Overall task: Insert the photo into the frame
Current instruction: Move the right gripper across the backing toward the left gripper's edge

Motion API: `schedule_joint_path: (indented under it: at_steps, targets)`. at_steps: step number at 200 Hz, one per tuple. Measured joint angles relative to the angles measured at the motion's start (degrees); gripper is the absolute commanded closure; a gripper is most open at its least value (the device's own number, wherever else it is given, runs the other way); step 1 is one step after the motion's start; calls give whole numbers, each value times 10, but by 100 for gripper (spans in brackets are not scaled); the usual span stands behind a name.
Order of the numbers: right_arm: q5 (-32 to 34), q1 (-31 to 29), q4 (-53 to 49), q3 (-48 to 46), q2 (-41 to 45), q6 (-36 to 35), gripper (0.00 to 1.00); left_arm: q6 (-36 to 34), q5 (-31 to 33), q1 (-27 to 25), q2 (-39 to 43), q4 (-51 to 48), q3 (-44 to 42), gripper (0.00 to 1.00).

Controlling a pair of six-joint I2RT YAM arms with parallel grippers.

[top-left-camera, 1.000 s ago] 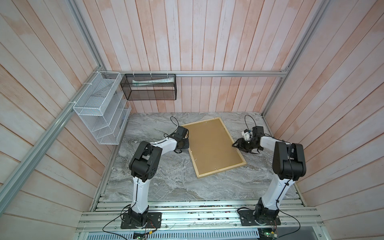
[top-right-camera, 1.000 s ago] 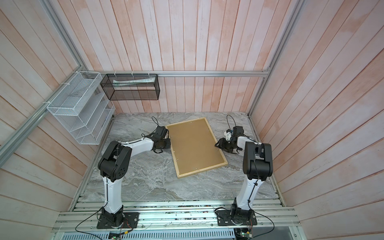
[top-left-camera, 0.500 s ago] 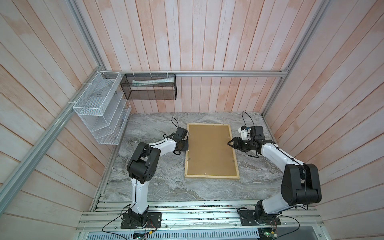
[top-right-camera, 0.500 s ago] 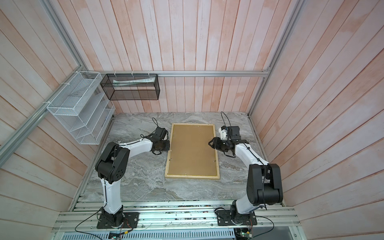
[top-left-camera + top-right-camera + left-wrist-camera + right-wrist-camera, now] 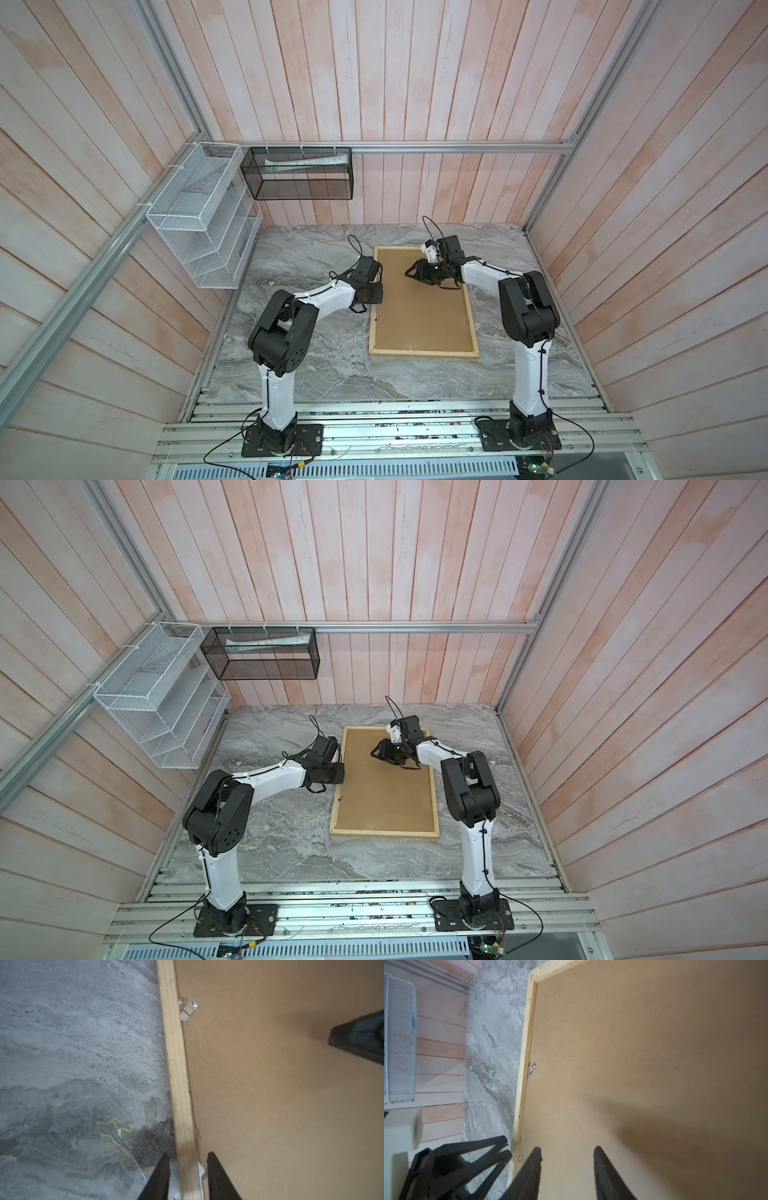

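Left gripper [image 5: 187, 1155]: jaws part open, one finger on each side of the frame's [image 5: 176, 1064] long wooden rail, with a sliver of gap both sides and no clamp on it. Outer finger is over the table [image 5: 72, 1053], inner finger over the backing board [image 5: 270, 1095].

Metal clips: two in the left wrist view, one just beside the inner fingertip [image 5: 201, 1169], one further ahead along the rail [image 5: 189, 1009].

Right gripper [image 5: 568, 1150]: jaws part open, nothing between them, both fingers over the brown board [image 5: 633, 1053]. Whether they touch it, cannot tell. Frame rail [image 5: 523, 1059] runs just outside one finger. A small dark scrawl at the frame corner ahead is not readable.

In both top views the two grippers face each other across the far half of the frame [image 5: 424, 353] [image 5: 384, 832], which lies flat, back side up, board seated inside.

Count: one frame, one board, two arms. On the walls, one white wire rack [image 5: 199, 224] and one black mesh basket [image 5: 299, 187]
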State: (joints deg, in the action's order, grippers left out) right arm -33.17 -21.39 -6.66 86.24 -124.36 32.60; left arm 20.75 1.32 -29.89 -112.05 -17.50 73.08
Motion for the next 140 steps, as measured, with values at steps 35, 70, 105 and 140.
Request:
schedule_joint_path:
  at_steps: [35, 70, 105, 140]
  targets:
    - [-16, -34, 45, 31, -44, 81, 57, 0, 3, -1, -11, 0, 0, 72]
    - [-14, -59, 70, 97, -89, 147, 58, 0, 5, -2, -12, 4, 0, 78]
    - [7, -75, 77, 145, -122, 200, 58, 9, 5, -2, -12, 14, -6, 86]
    - [40, -84, 62, 176, -141, 234, 58, 15, 4, -1, -12, 27, -11, 91]
